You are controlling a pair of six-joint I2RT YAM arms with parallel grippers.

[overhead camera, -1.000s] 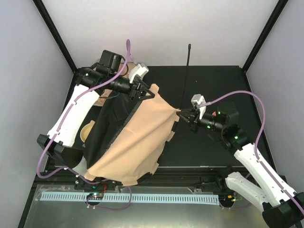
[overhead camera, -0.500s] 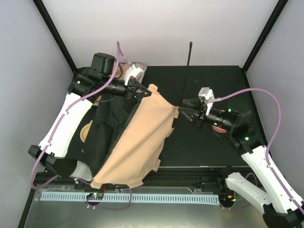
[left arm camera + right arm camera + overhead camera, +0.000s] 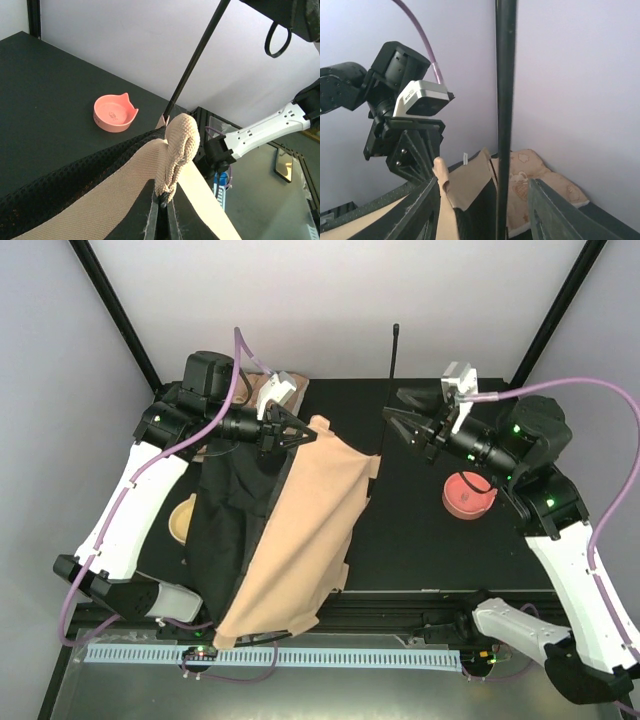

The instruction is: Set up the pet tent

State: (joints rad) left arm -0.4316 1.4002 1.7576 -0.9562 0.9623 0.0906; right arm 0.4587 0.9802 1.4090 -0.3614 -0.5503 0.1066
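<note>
The pet tent (image 3: 300, 530) lies on the left half of the black surface (image 3: 420, 540), with its far corner lifted. From above, a broad tan canvas panel slopes from that raised corner down to the near edge. The black lining shows in loose folds along its left side. Close up, the canvas has a coarse, even weave, and the lining beside it looks like open black mesh.

Your left hand (image 3: 305, 437) has its fingers pressed together on the raised corner, pinching a bunched, rolled fold of tan cloth (image 3: 176, 150). The fold bulges out above the fingertips (image 3: 150, 215) in the left wrist view.

One thin, round black pole (image 3: 394, 360) stands upright at the tent's right corner. In the left wrist view the pole (image 3: 197, 55) meets the cloth beyond the pinched corner.

Your right hand (image 3: 398, 408) is spread and holds nothing. It is raised near the pole, on its right. In its own camera the pole (image 3: 505, 100) runs straight up between the two dark fingers (image 3: 427, 210). You cannot tell from these views whether either finger touches it.

A soft beige cushion (image 3: 535, 180) with a faint printed pattern lies against the back wall, behind the tent. A round pink bowl (image 3: 467, 494) with two small pointed ears on its rim sits on the surface to the right, well apart from the tent. The rim of a tan bowl (image 3: 183, 515) peeks out at the tent's left edge.
</note>
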